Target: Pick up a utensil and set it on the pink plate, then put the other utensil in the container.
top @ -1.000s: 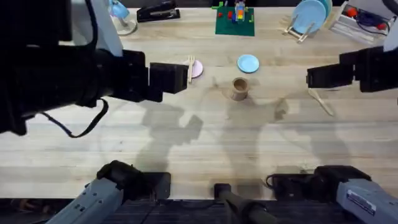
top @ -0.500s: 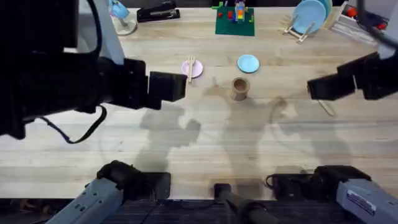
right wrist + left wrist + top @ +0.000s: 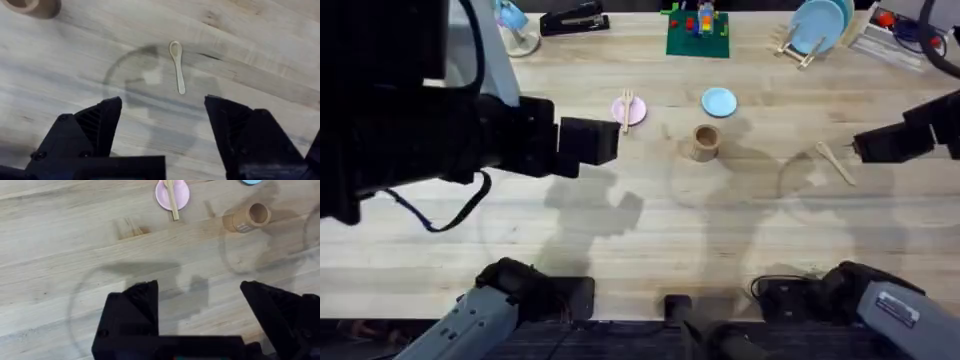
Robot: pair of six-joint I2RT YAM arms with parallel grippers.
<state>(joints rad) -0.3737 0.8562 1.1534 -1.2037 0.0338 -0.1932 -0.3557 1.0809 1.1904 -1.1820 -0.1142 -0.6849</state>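
Jaws of both grippers — left [image 3: 199,311], right [image 3: 163,129] — gape wide, empty, above the table [image 3: 650,240].

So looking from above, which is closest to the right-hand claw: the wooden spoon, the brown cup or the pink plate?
From the right gripper:
1. Wooden spoon, just beside it on the table.
2. Brown cup, mid-table.
3. Pink plate, farthest, holding the fork.

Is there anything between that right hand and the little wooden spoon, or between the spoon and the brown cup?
Nothing visible. The right hand hangs open over bare table with the spoon lying just ahead of its fingers. Between the spoon and the cup there is only bare wood; the blue plate sits off that line.
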